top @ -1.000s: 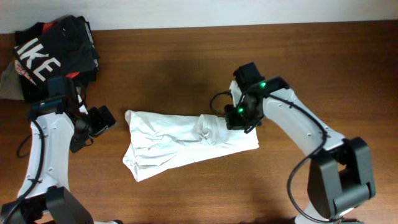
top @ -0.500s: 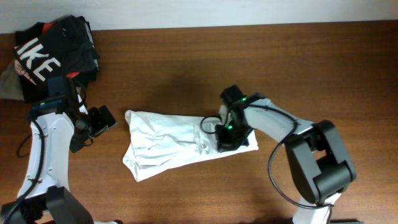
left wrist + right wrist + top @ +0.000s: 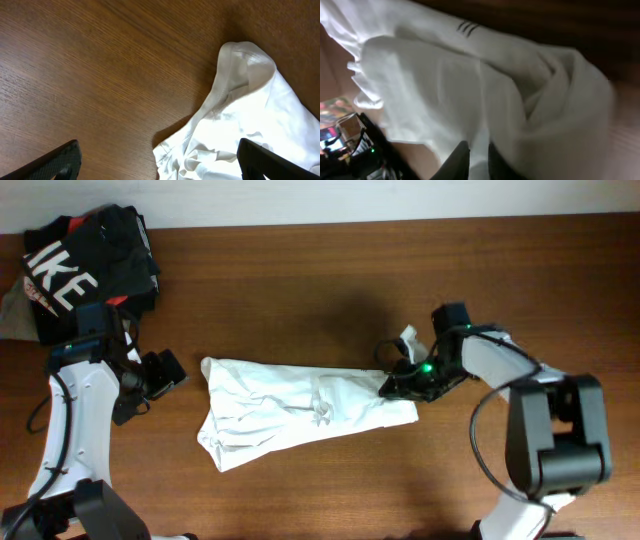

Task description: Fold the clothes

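A white garment lies crumpled and long across the middle of the table. My right gripper is at its right end. In the right wrist view the fingers are nearly closed, with the white cloth beneath them. My left gripper hovers just left of the garment's left end. It is open and empty, with its fingers wide apart above the cloth's corner.
A pile of black clothes with white lettering sits at the back left corner, with a grey item beside it at the left edge. Bare brown wood lies behind the garment and to its right.
My right gripper has moved slightly right and down near the garment's right end, taking cloth with it. The bunched fold there has flattened. The left arm has not moved.
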